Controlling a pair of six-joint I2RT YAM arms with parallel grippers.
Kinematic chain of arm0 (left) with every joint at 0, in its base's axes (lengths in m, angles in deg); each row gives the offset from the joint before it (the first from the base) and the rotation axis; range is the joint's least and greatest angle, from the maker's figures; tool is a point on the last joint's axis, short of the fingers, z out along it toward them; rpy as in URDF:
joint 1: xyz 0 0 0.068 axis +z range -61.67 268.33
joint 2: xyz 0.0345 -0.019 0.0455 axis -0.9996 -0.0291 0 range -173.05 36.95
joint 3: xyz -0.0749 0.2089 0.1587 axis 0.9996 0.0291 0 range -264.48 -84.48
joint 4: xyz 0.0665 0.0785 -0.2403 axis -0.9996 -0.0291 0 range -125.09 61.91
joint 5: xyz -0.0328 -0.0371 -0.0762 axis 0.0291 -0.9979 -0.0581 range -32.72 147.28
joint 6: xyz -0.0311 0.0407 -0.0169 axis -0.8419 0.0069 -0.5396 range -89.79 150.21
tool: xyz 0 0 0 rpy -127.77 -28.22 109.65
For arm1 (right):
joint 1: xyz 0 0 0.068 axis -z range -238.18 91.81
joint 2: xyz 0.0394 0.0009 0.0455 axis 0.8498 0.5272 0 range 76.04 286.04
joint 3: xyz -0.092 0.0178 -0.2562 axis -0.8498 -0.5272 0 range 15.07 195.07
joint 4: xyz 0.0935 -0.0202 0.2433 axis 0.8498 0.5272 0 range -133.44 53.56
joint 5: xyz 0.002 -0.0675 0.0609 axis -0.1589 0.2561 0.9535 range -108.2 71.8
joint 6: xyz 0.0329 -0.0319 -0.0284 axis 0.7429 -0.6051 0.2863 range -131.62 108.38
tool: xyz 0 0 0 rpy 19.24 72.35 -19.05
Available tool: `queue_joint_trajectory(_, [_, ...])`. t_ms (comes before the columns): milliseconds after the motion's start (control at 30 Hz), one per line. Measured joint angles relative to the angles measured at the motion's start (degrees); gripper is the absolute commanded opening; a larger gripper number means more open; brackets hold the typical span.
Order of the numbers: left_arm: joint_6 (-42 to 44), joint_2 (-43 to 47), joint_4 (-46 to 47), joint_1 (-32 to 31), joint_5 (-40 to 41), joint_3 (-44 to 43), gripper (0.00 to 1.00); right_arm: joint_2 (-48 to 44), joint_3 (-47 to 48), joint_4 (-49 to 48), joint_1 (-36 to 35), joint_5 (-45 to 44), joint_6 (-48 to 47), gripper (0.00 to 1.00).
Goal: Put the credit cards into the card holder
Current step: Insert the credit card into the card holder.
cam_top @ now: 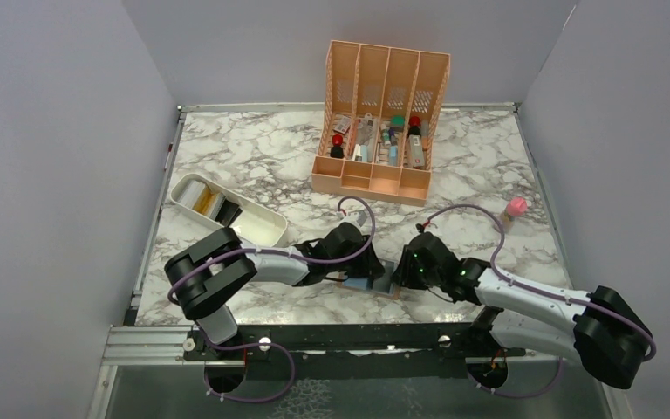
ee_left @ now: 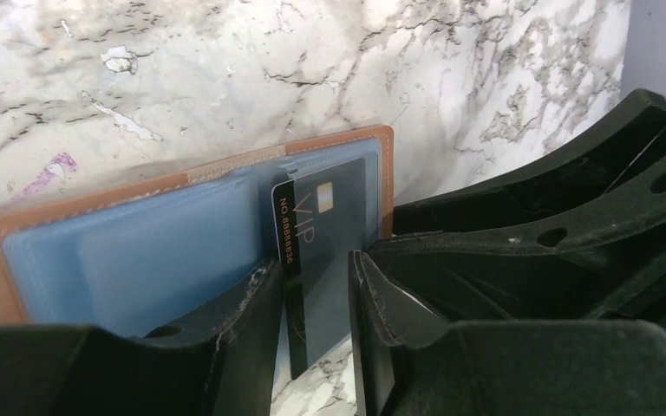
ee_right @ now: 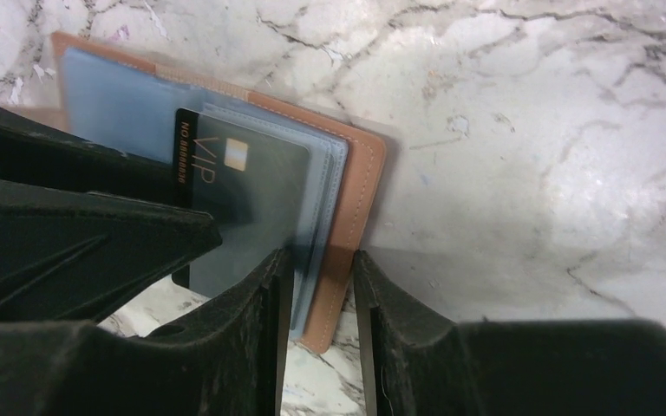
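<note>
black vip card (ee_left: 321, 217) half-sleeved in brown leather card holder (ee_left: 156, 243), long axis pointed at left tool (ee_left: 312, 264) straddling it; right tool (ee_right: 321, 260) astride holder edge; grips cannot be told.

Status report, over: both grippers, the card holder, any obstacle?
Left gripper astride black card, grip unclear. Right gripper astride card holder edge, grip unclear. Card partly inside blue sleeve. No obstacle seen.

The card holder (ee_right: 360, 186) looked like smooth tan leather with cloudy blue plastic sleeves; the black card (ee_left: 325, 234) was glossy. The marble-patterned table (ee_left: 225, 69) shone. The left gripper (ee_left: 316, 277) was scuffed matt black plastic.
</note>
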Motion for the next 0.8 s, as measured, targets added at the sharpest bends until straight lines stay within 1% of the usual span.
queue_joint_trajectory(267, [-0.04,3.26,0.11,-0.68,0.74,0.02,0.38,-6.51,0.15,6.21,-0.02,-2.10,2.97,0.30])
queue_joint_trajectory(467, [0.09,3.21,-0.13,-0.70,0.79,0.02,0.38,-5.46,2.16,10.88,-0.02,-4.98,5.86,0.28])
queue_joint_trajectory(800, [0.55,2.03,-0.22,-0.70,0.79,-0.31,0.38,-4.55,2.25,15.74,-0.02,-8.74,10.40,0.27])
